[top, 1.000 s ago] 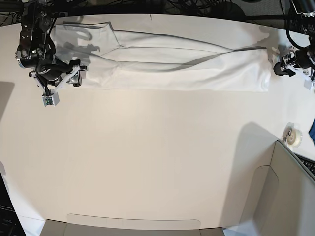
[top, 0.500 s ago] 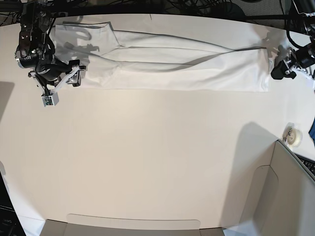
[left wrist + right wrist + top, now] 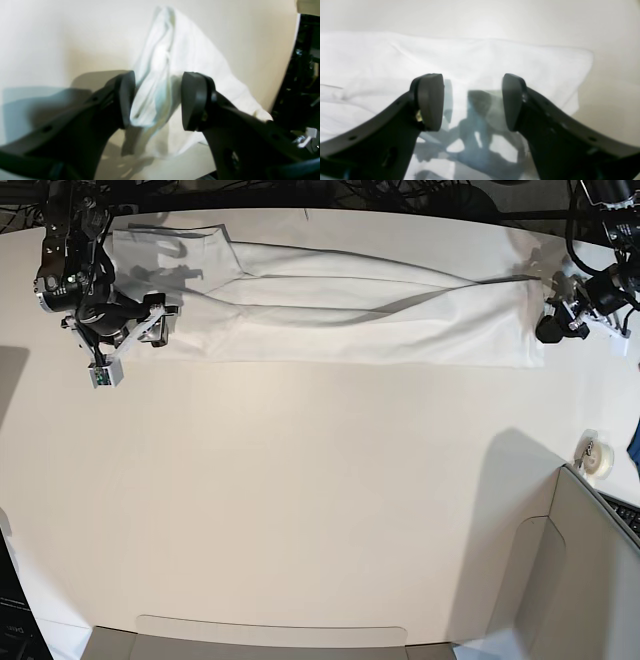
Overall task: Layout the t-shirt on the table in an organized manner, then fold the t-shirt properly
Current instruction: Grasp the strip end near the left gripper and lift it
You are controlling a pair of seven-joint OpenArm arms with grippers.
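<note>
The table (image 3: 300,500) spreads wide and white under me, most of it bare, and along its far edge lies the t-shirt (image 3: 340,310), plain white side up, stretched into a long narrow band that runs almost from one of my arms to the other, with long creases running along it. Over at the near right corner stands a grey-white box panel (image 3: 590,570), and just beyond it on the table sits a small roll of tape (image 3: 598,459). Now my grippers. My left gripper (image 3: 157,100) is at the end of the band nearest it, and in the left wrist view its jaws stand apart with the t-shirt's end lying on the table below them; the cloth lies well below both pads, touching neither, so I am not clamped on it, the jaws are parted above the cloth. My right gripper (image 3: 472,100) hovers over the opposite end, jaws spread fairly wide with nothing between them, and in the right wrist view I see flat white cloth below with my own shadow falling on it and the t-shirt's corner (image 3: 585,56) off to the side against the table (image 3: 615,30).
</note>
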